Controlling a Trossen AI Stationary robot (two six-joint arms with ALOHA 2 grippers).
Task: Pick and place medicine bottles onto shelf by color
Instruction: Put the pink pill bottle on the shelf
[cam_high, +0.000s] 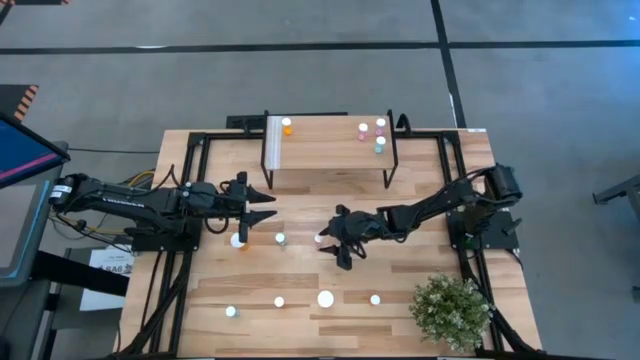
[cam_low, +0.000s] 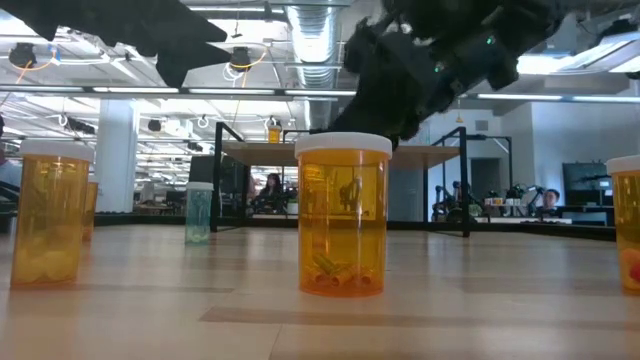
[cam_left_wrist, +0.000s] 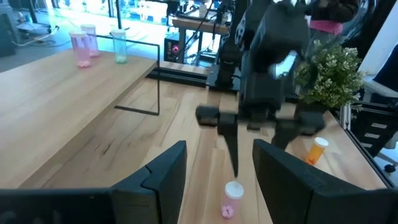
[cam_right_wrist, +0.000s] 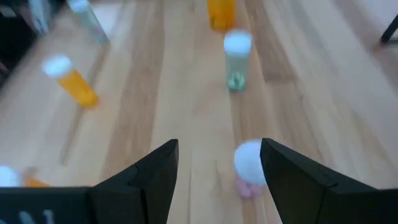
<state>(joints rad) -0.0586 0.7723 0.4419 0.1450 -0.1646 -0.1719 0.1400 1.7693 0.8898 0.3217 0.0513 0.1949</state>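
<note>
Pink-bodied, white-capped, the small medicine bottle (cam_right_wrist: 250, 167) stood upright between the right gripper's (cam_right_wrist: 219, 167) spread fingers at the right wrist frame's lower centre. In the high view that gripper (cam_high: 335, 243) sat mid-frame, nearer than the open left gripper (cam_high: 262, 207).

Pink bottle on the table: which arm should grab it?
Right, probably. The right gripper hangs open right over the pink bottle, which sits between its fingers. The left gripper is farther away, near an orange bottle.

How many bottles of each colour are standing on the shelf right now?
orange bottle: 1
pink bottles: 2
teal bottle: 1
Total on the shelf: 4
</note>
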